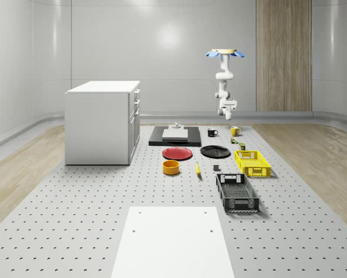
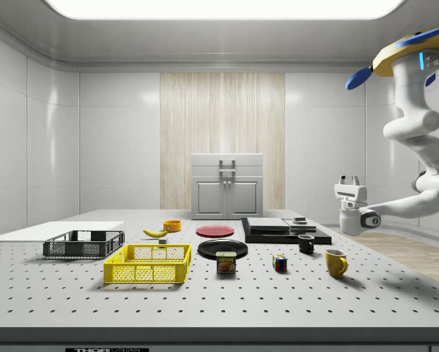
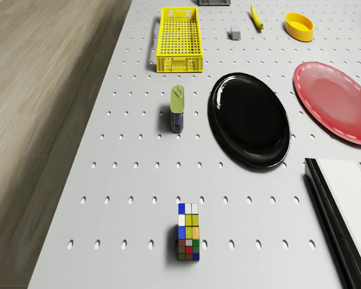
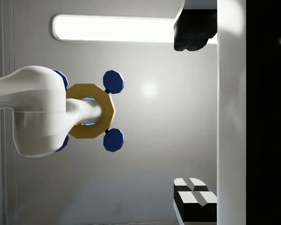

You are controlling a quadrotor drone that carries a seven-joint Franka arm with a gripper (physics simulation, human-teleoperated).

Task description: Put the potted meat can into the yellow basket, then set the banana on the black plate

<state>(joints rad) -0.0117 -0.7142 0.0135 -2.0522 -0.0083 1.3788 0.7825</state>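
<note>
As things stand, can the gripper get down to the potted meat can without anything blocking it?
Probably yes. The potted meat can stands alone between the yellow basket and the Rubik's cube, open from above. But the gripper points upward, well below the hovering drone, so it must reorient first.

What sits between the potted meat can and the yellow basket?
Nothing: in the drone view only bare table separates the potted meat can from the yellow basket.

basket (image 3: 180, 40) yellow mesh | plate (image 3: 250, 119) black | banana (image 3: 256, 17) yellow | cube (image 3: 188, 240) multicoloured
</note>
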